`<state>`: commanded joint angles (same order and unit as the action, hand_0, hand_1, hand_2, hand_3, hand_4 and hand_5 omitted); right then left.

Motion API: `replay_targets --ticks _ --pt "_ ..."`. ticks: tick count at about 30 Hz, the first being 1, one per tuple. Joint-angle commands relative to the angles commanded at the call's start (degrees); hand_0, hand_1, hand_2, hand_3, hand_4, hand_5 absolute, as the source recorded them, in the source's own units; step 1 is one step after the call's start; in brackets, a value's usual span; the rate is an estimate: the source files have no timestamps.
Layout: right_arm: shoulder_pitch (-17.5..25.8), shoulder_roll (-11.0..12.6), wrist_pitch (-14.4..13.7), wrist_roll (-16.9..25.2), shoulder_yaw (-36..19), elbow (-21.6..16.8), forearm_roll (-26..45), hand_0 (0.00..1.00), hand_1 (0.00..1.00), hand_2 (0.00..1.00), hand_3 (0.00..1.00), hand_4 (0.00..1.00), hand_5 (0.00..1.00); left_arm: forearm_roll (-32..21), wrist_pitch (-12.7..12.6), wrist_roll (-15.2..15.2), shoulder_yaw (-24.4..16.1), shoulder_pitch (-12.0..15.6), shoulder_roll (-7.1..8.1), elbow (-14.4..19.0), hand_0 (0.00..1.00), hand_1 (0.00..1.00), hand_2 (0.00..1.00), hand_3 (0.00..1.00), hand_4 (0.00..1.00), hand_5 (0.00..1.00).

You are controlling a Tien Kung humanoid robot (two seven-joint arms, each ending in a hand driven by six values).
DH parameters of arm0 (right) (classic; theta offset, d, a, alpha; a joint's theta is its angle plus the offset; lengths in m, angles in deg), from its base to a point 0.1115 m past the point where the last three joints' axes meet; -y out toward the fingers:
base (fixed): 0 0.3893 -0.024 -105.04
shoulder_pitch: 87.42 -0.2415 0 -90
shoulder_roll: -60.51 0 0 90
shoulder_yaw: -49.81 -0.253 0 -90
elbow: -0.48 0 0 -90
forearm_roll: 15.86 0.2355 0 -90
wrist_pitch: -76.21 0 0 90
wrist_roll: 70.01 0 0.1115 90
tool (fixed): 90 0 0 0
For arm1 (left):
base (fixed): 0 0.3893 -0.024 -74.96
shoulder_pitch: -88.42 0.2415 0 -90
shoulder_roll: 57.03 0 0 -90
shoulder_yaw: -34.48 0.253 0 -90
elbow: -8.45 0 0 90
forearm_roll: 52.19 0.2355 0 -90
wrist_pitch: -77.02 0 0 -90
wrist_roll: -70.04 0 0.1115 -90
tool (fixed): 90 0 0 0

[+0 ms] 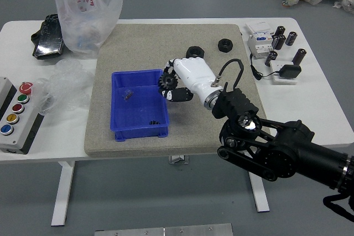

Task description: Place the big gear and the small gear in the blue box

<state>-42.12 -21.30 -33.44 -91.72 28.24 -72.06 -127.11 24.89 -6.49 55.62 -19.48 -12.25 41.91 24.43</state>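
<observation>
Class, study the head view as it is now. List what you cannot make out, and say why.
- Dark gear, head view: the right robot hand partly covers it, hiding the exact grip.
- Small dark parts in the blue box, head view: too small to identify.
- Right arm, head view: cut off by the picture's edge.
</observation>
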Motion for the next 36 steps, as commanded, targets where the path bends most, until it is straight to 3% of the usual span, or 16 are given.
replay_targets --ticks 3,4,9,10,15,16,21,22,27,29,36 --pt "-0.34 -1.76 -0.23 0.12 2.13 -2.03 -0.58 0.5 0.501 0.329 0.391 0.163 0.002 0.15 0.05 -0.1 -0.14 0.02 0.0 0.03 0.708 0.527 0.533 0.697 0.714 0.563" --pt "-0.44 -2.22 -0.2 0.14 2.8 -2.01 -0.6 0.553 0.611 0.584 0.453 0.226 0.002 0.19 0.06 -0.13 -0.19 0.03 0.01 0.04 0.709 0.527 0.534 0.697 0.713 0.565" --pt "-0.46 -3.41 0.53 -0.01 4.73 -0.79 -0.28 0.553 0.611 0.584 0.453 0.226 0.002 0.43 0.1 -0.25 -0.42 0.11 0.07 0.07 0.709 0.527 0.534 0.697 0.713 0.565" --pt "-0.42 -3.57 0.76 -0.1 4.9 -0.46 -0.2 0.513 0.714 0.704 0.563 0.473 0.046 0.49 0.1 -0.28 -0.48 0.13 0.07 0.07 0.709 0.527 0.534 0.697 0.714 0.567" --pt "-0.33 -4.05 2.49 -0.36 5.07 1.12 0.25 0.513 0.714 0.704 0.563 0.473 0.046 0.53 0.16 -0.32 -0.48 0.1 -0.06 0.09 0.709 0.527 0.534 0.697 0.714 0.567" --pt "-0.32 -4.08 2.8 -0.46 5.05 1.3 0.25 0.558 0.829 0.869 0.764 0.605 0.315 0.5 0.17 -0.31 -0.45 0.07 -0.07 0.09 0.709 0.525 0.533 0.697 0.714 0.567" --pt "-0.05 -4.03 4.31 -1.28 4.47 1.96 -0.01 0.558 0.829 0.869 0.764 0.605 0.315 0.42 0.13 -0.15 -0.34 -0.01 -0.07 0.06 0.709 0.525 0.533 0.697 0.714 0.567" --pt "0.0 -3.98 4.44 -1.36 4.31 2.0 -0.05 0.595 0.912 0.964 0.984 0.829 0.392 0.46 0.13 -0.15 -0.38 0.01 -0.06 0.05 0.709 0.527 0.534 0.697 0.714 0.568" --pt "0.44 -3.61 4.69 -1.4 3.18 2.0 0.55 0.595 0.912 0.964 0.984 0.829 0.392 0.6 0.1 -0.16 -0.52 0.11 0.01 0.03 0.709 0.527 0.534 0.697 0.714 0.568" --pt "0.8 -3.35 4.25 -0.97 2.48 1.83 1.72 0.597 0.923 0.972 0.998 0.883 0.42 0.49 0.09 -0.14 -0.45 0.07 0.01 0.04 0.709 0.525 0.533 0.696 0.714 0.567" --pt "2.38 -0.41 0.35 2.91 -4.42 -2.84 6.26 0.546 0.895 0.934 0.964 0.877 0.434 0.14 0.02 -0.07 -0.2 -0.06 -0.07 0.02 0.709 0.529 0.534 0.695 0.713 0.565"
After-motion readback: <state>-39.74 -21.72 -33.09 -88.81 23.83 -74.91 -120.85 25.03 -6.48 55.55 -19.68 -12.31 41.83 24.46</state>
